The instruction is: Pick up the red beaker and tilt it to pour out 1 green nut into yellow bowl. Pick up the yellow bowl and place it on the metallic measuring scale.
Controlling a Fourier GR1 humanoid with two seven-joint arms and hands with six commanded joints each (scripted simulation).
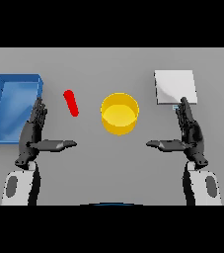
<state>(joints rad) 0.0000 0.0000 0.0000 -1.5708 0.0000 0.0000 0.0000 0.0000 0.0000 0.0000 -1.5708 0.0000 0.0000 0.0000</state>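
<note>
Left hand (32, 136): fingers straight and close together, thumb out toward centre, holding nothing, resting low over the grey tabletop (108, 163). Right hand (190, 133): mirrored pose, fingers straight, thumb pointing inward, empty. Red beaker (71, 103): beside the left hand's fingertips, apart from them, upright on the tabletop. Yellow bowl (119, 114): upright, centred between both hands. Blue tray (12, 106): far left, behind the left hand. Metallic measuring scale (175, 86): far right, just beyond the right hand's fingertips.

A plain grey table (108, 168) fills the whole view under even, soft light. A blue tray (0, 106) lies near its left edge.
</note>
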